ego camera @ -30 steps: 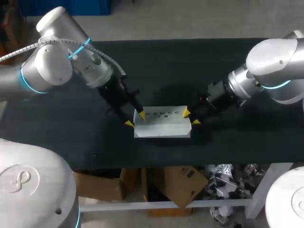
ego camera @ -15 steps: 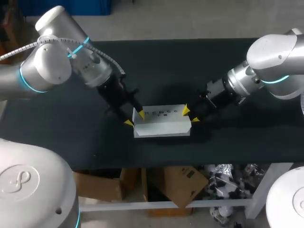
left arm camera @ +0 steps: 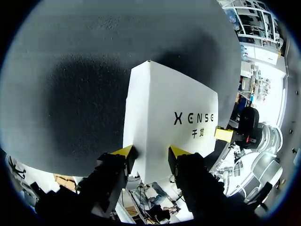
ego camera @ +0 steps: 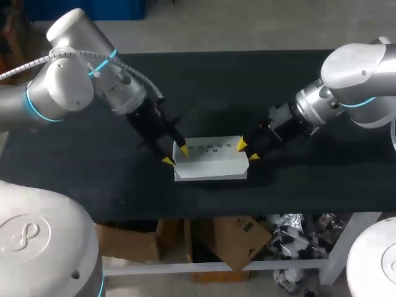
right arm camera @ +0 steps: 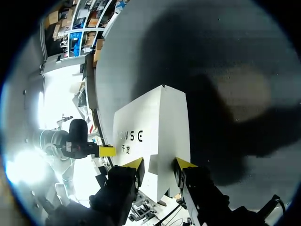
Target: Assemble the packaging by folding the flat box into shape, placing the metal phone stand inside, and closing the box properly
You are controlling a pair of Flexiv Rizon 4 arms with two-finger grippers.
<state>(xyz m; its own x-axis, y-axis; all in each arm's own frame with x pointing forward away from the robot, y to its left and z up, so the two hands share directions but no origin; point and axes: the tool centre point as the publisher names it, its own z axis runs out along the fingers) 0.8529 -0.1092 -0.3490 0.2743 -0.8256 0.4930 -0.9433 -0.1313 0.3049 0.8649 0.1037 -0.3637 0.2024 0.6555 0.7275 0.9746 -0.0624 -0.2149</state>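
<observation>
Box (ego camera: 210, 159): white, folded to shape, on the table (ego camera: 216, 93) at mid front edge.
Left gripper (ego camera: 176, 154), right gripper (ego camera: 247, 151): one at each end. Cannot tell whether either is clamped on it.
Handling: press both ends inward evenly so you keep it square.

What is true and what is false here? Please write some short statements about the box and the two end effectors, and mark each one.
1. The white box lies on the black table between the two end effectors. True.
2. The box is a flat, unfolded sheet. False: it is folded into a block shape.
3. The left end effector has one end of the box between its fingers. True.
4. The right end effector hangs open above the middle of the box. False: it is at the box's other end, with its fingers shut on it.
5. The top face of the box is blank. False: it carries dark lettering.
</observation>
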